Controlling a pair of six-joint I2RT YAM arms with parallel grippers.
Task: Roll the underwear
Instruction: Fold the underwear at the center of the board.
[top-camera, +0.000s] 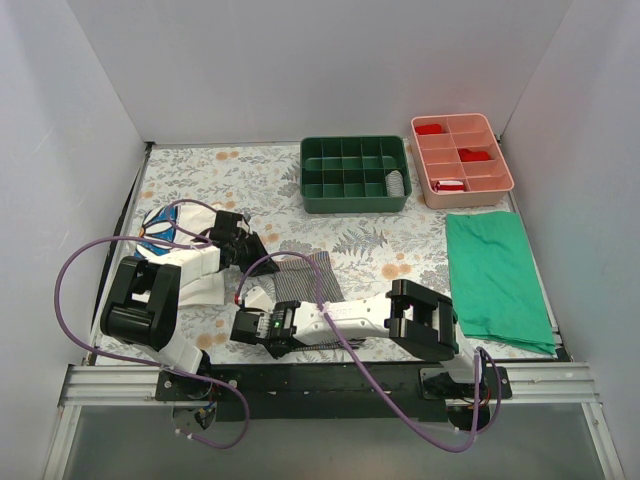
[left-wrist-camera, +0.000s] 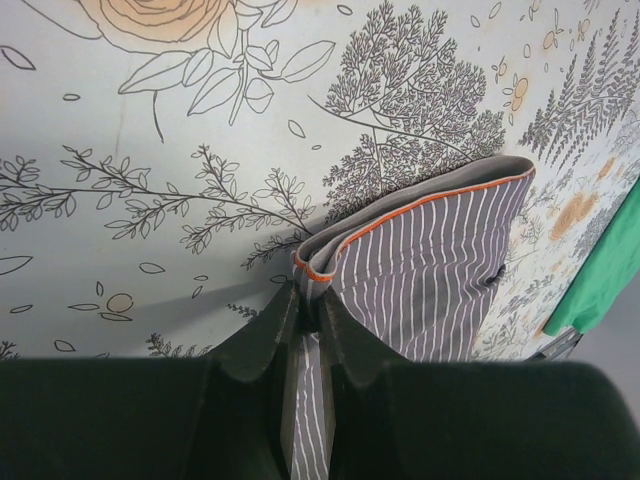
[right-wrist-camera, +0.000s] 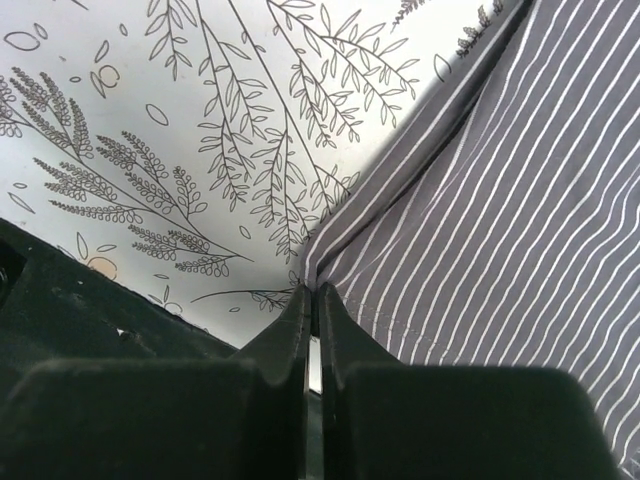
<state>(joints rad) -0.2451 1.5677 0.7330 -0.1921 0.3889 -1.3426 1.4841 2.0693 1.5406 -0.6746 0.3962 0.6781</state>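
Left wrist view: my left gripper is clamped on the folded, orange-trimmed edge of the thin grey-and-white striped cloth underwear. My right gripper is pinched tight on another corner of it. The underwear lies on the floral-printed table surface, toward its near edge, left of centre.

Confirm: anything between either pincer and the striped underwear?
Nothing visible. The left pincer is shut on a folded edge of the underwear, and the right pincer is shut at its corner.
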